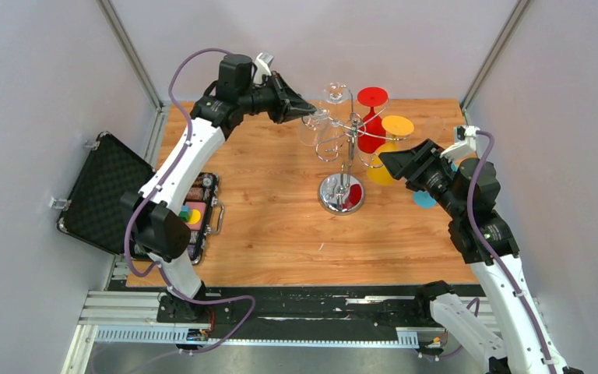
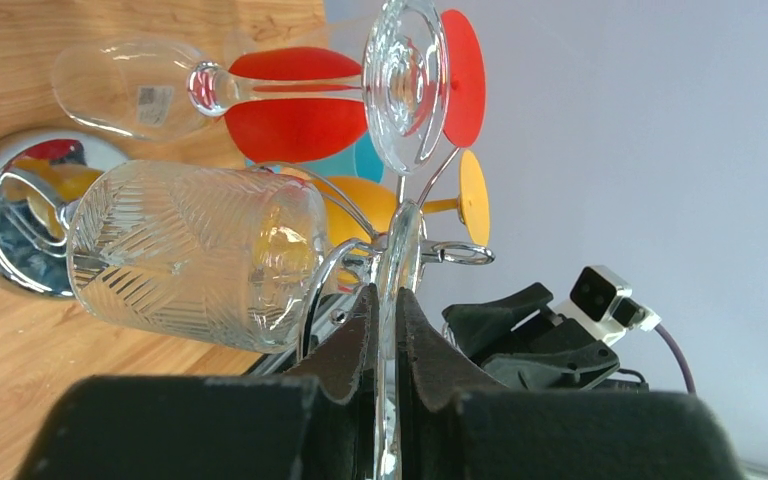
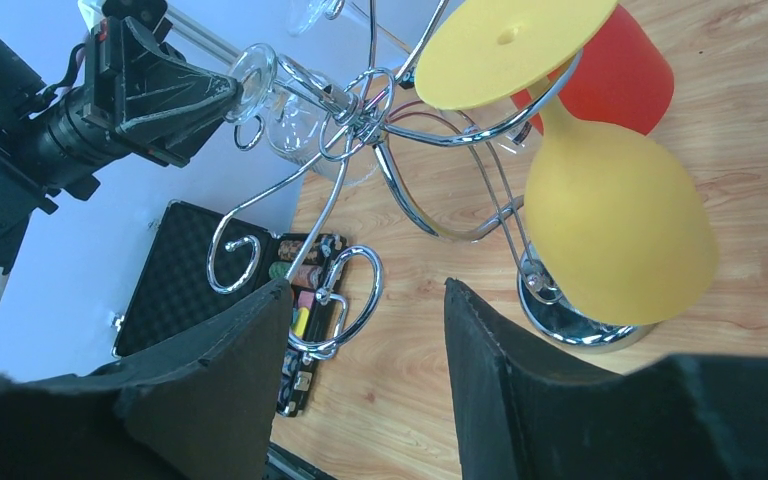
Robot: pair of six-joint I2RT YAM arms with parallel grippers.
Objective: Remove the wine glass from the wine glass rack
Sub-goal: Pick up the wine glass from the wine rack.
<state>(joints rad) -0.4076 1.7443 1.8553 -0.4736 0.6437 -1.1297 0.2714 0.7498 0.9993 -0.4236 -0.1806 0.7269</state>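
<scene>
The chrome wine glass rack [image 1: 341,195] stands mid-table with several glasses hanging bowl-down from its arms. My left gripper [image 1: 308,111] is shut on the edge of the round foot [image 2: 398,262] of a clear cut-pattern wine glass [image 2: 195,250], whose stem lies among the rack's wire arms. The same grip shows in the right wrist view [image 3: 248,80]. My right gripper [image 1: 386,160] is open and empty [image 3: 365,300], just right of the rack beside the yellow glass [image 3: 615,220].
On the rack also hang a plain clear glass [image 2: 130,88], a red glass [image 1: 371,117] and a yellow glass [image 1: 393,148]. A teal item [image 1: 424,199] lies under my right arm. An open black case [image 1: 101,195] with coloured items sits at the left table edge.
</scene>
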